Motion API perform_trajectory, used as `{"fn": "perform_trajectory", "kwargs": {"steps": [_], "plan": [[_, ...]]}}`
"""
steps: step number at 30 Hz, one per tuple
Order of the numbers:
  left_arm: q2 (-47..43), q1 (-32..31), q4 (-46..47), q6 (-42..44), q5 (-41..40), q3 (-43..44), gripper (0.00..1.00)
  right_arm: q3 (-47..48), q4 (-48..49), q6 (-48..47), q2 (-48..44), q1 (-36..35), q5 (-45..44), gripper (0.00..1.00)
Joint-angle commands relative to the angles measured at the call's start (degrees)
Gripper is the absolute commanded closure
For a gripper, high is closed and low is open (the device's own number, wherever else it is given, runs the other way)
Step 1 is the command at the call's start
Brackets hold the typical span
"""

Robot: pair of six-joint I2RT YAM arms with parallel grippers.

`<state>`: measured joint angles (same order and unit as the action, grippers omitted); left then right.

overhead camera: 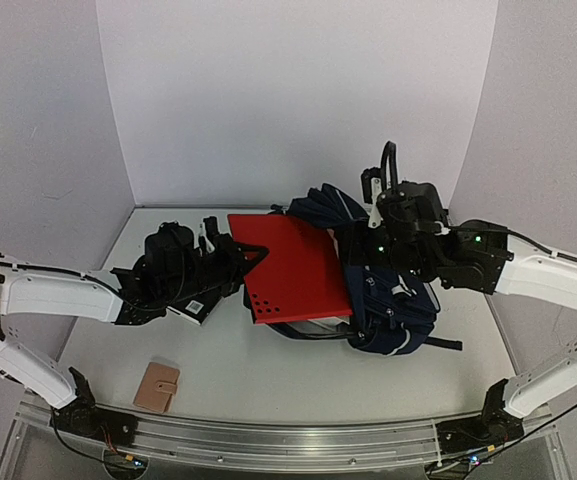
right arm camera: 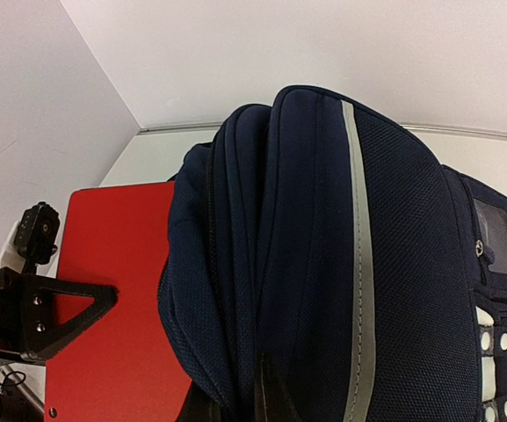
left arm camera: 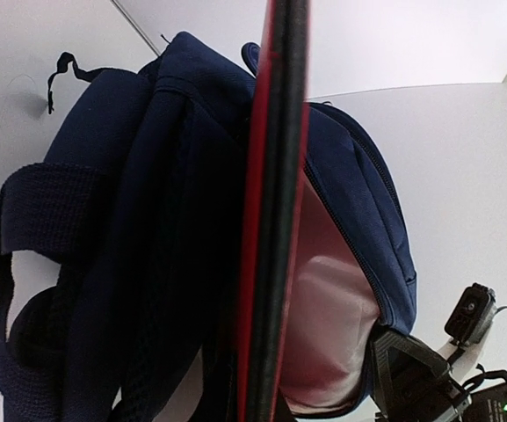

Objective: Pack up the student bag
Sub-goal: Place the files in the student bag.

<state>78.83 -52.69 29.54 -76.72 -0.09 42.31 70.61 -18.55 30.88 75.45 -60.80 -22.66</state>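
Top view: the student bag [overhead camera: 393, 300] lies right of the tabletop's [overhead camera: 298, 375] centre. The left end effector [overhead camera: 246, 262] is clamped on a red folder [overhead camera: 293, 265], and the right end effector [overhead camera: 376, 235] is pinched shut on the bag's top fabric.
Left wrist: the folder is edge-on, entering the mouth.
Right wrist: most of the folder is outside; next, push it deeper toward the right edge.

Student bag [right arm camera: 306, 264] of woven navy cloth; red folder [overhead camera: 293, 265] smooth and matt.

We count one student bag [overhead camera: 393, 305], dark navy; one red folder [overhead camera: 293, 265], flat, with holes along one edge; one small tan case [overhead camera: 156, 386]; two robot arms, namely left arm [overhead camera: 58, 295] and right arm [overhead camera: 548, 275]; one white table [overhead camera: 238, 370].
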Motion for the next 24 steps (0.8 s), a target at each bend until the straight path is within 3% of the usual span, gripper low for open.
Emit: {"fn": "perform_trajectory", "kwargs": {"steps": [1,7,12,19,20,24], "plan": [[4.6,1.7,2.9,-2.4,-5.5,7.2,1.00,3.8,15.4,-0.9,-0.3,-1.5,1.1,1.00],[11.3,1.4,2.3,-1.2,-6.6,9.6,1.00,4.5,19.6,-0.6,1.8,-2.0,6.6,1.00],[17.6,0.7,8.3,0.7,-8.8,10.0,1.00,8.1,22.2,1.7,5.4,-3.3,10.6,1.00],[20.6,-0.3,7.6,3.4,-8.9,11.2,1.00,10.9,21.7,2.1,7.9,-4.9,6.2,1.00],[20.2,-0.3,7.1,3.3,-9.0,10.6,0.99,10.5,21.6,2.5,7.7,-4.9,5.0,1.00],[16.5,-0.2,-1.5,6.3,-8.9,10.5,0.78,8.1,20.1,4.0,6.3,-4.8,-2.3,1.00]]}}
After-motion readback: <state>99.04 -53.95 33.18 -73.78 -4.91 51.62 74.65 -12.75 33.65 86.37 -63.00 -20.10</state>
